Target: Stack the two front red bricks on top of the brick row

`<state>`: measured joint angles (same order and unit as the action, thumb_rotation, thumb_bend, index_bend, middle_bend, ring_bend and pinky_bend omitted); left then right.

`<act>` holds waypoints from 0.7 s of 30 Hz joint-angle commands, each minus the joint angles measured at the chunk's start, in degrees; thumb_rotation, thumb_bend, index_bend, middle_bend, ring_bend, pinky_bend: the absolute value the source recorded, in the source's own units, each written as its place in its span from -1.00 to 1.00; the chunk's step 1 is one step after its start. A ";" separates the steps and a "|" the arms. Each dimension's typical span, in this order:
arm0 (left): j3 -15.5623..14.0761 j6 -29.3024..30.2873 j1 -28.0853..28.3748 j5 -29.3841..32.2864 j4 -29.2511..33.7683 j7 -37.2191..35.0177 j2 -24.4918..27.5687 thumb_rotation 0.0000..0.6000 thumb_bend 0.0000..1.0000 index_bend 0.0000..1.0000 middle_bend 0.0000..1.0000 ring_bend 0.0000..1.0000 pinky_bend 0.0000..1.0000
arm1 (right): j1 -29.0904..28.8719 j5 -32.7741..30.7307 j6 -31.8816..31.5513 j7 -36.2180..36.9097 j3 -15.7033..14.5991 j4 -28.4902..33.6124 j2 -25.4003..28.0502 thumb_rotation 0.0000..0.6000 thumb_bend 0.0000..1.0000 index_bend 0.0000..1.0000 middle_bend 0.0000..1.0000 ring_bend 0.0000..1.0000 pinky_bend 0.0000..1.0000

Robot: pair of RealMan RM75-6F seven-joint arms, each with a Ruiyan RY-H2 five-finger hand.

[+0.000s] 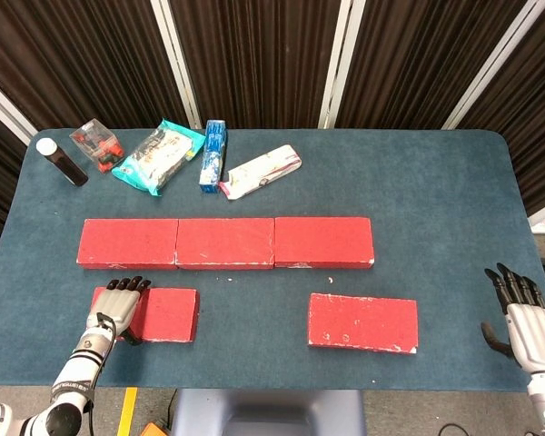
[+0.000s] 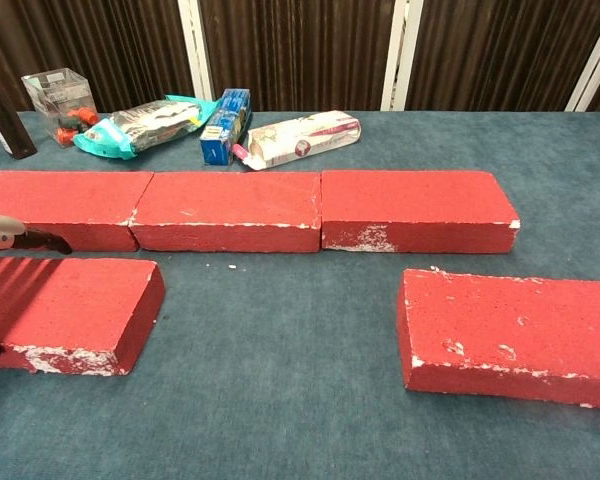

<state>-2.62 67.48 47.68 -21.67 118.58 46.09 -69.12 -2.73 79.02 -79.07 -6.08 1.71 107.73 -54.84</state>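
Five red bricks lie on the bench (image 1: 436, 182): three end to end in the brick row (image 1: 225, 242), two in front. Left hand (image 1: 114, 307) rests on the front left brick (image 1: 163, 314), fingers over its left end. Front right brick (image 1: 362, 322) lies untouched. Right hand (image 1: 522, 318) holds nothing, fingers spread, at the bench edge.

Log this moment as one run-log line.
left hand: over front-left brick, grip unclear | right hand: open, idle | front-right brick: untouched | row: nothing stacked

Bright, even overhead light; both views sharp. Finger shadows stripe the brick (image 2: 65, 310) under the left hand (image 1: 116, 307).
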 commanded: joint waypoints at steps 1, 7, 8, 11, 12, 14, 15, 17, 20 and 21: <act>-0.13 0.14 0.04 0.30 -0.23 0.07 -0.23 1.00 -1.00 -1.00 -1.00 -1.00 -0.83 | -0.01 -0.06 0.02 0.01 0.00 -0.02 0.01 1.00 -0.07 -0.84 -1.00 -1.00 -1.00; -0.43 0.26 0.03 0.32 -0.59 0.07 -0.46 1.00 -1.00 -1.00 -1.00 -1.00 -0.83 | -0.06 -0.20 -0.01 -0.09 0.04 0.01 -0.04 1.00 -0.07 -0.84 -1.00 -1.00 -1.00; -0.45 0.33 0.04 0.29 -0.63 0.09 -0.49 1.00 -1.00 -1.00 -1.00 -1.00 -0.83 | -0.07 -0.21 0.00 -0.12 0.03 0.01 -0.05 1.00 -0.07 -0.84 -1.00 -1.00 -1.00; -0.49 0.85 -0.02 0.21 -0.51 0.14 -0.57 1.00 -1.00 -1.00 -1.00 -1.00 -0.83 | -0.11 -0.27 0.08 -0.26 -0.01 0.04 -0.09 1.00 -0.07 -0.84 -1.00 -1.00 -1.00; -0.46 0.90 -0.04 0.14 -0.57 0.08 -0.63 1.00 -1.00 -1.00 -0.99 -1.00 -0.82 | -0.12 -0.25 0.09 -0.30 -0.03 0.07 -0.09 1.00 -0.07 -0.84 -1.00 -1.00 -1.00; -0.55 1.19 -0.09 -0.06 -0.65 0.19 -0.75 1.00 -1.00 -1.00 -0.93 -1.00 -0.82 | -0.13 -0.31 0.12 -0.35 -0.04 0.09 -0.07 1.00 -0.07 -0.84 -1.00 -1.00 -1.00; -0.61 1.27 -0.09 -0.10 -0.67 0.28 -0.79 1.00 -1.00 -1.00 -0.91 -1.00 -0.82 | -0.11 -0.32 0.09 -0.36 -0.05 0.10 -0.06 1.00 -0.07 -0.84 -1.00 -1.00 -1.00; -0.70 1.59 -0.14 -0.01 -0.79 0.45 -0.93 1.00 -1.00 -1.00 -0.86 -1.00 -0.81 | -0.12 -0.42 0.09 -0.40 -0.03 0.11 -0.07 1.00 -0.07 -0.84 -1.00 -1.00 -1.00; -0.73 1.85 -0.24 0.04 -1.08 0.52 -1.18 1.00 -1.00 -1.00 -0.83 -1.00 -0.80 | -0.14 -0.51 0.16 -0.43 -0.06 0.18 0.00 1.00 -0.07 -0.84 -1.00 -1.00 -1.00; -0.73 1.86 -0.25 0.09 -1.08 0.54 -1.18 1.00 -1.00 -1.00 -0.83 -1.00 -0.80 | -0.15 -0.51 0.16 -0.45 -0.05 0.18 -0.01 1.00 -0.07 -0.84 -1.00 -1.00 -1.00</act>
<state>-3.35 69.33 47.43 -21.58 117.49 46.64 -70.30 -2.88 78.50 -78.91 -6.53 1.66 107.91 -54.85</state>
